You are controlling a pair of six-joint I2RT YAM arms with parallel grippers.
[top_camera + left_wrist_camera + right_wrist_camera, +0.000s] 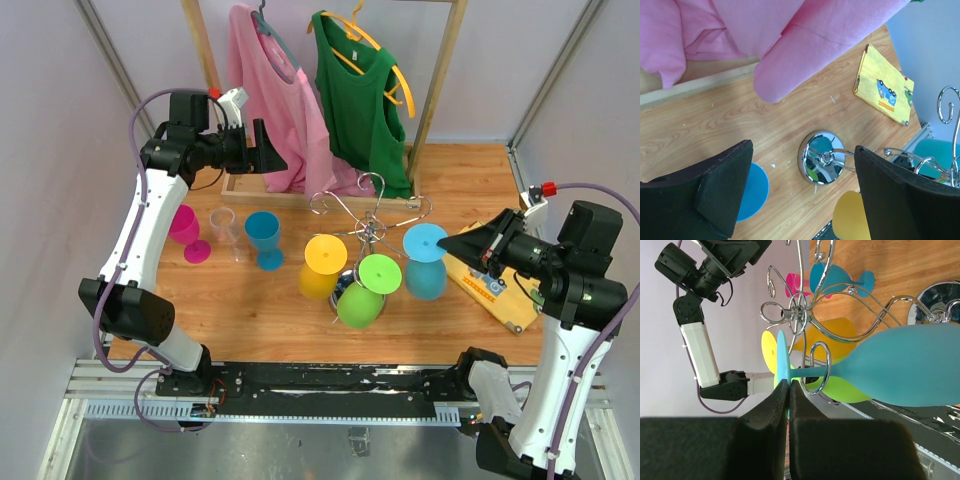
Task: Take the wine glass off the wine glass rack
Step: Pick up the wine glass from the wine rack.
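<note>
Risk of dropping teal wine glass from right tool, clenched on its foot rim, or toppling wine glass rack by snagging stem ahead.

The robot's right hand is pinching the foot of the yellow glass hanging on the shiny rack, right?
No. The right gripper is pinching the foot of the light blue glass hanging on the shiny rack, not a yellow one. The right wrist view shows it.

Splayed hand left of rack (chrome)
</note>
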